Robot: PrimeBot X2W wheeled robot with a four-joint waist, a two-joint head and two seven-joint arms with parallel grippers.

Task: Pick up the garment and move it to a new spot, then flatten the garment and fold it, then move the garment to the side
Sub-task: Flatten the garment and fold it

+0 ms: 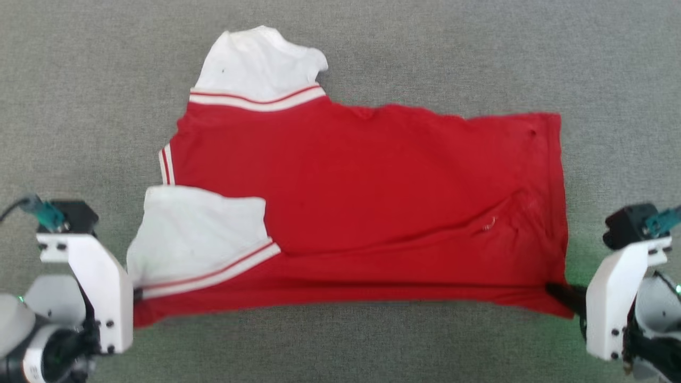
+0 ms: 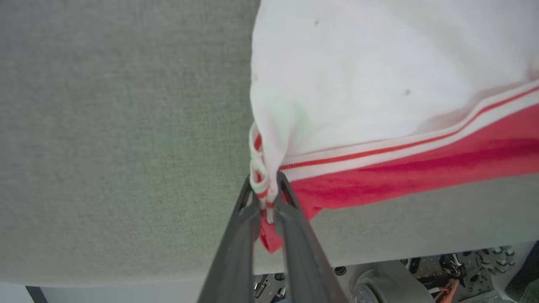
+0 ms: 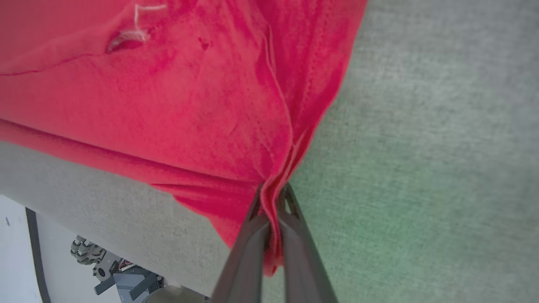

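The garment [image 1: 362,202] is a red shirt with white sleeves and white-striped trim, spread sideways on the grey table, plain red side up. One white sleeve [image 1: 255,64] points to the far side, the other [image 1: 197,239] lies folded over the near left part. My left gripper [image 1: 137,294] is shut on the garment's near left corner, where striped trim [image 2: 263,189] bunches between its fingers. My right gripper [image 1: 558,292] is shut on the garment's near right corner, with red cloth [image 3: 271,202] pinched between its fingers. The near edge stretches taut between both grippers.
The grey cloth-covered table [image 1: 85,96] surrounds the garment with free room on all sides. Its near edge [image 2: 126,281] runs close behind both grippers, with parts of the robot's base [image 3: 109,269] below it.
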